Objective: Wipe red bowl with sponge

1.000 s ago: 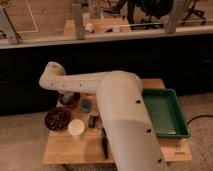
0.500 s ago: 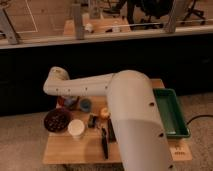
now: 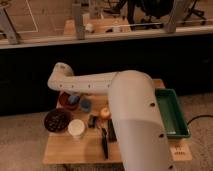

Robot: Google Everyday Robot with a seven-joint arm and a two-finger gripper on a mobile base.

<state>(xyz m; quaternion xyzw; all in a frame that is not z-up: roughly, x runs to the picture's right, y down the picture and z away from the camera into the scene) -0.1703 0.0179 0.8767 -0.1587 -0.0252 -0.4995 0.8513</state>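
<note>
The red bowl (image 3: 64, 101) sits at the back left of the wooden table (image 3: 75, 150). My white arm reaches from the lower middle up to an elbow at the left, then bends down over the bowl. The gripper (image 3: 71, 96) is at the bowl's right side, mostly hidden under the arm's end. A pale blue-grey patch, the sponge (image 3: 74, 100), shows in the bowl right below the gripper. I cannot tell whether the gripper holds it.
A round darker blue cup (image 3: 86, 105) stands right of the red bowl. A brown bowl (image 3: 56, 120) and a white cup (image 3: 76, 128) are in front. An orange object (image 3: 105, 113), dark utensils (image 3: 104, 143) and a green tray (image 3: 173, 112) lie to the right.
The arm has swung to the right and its elbow has shifted right. The arm's end now sits over the red bowl's right side.
</note>
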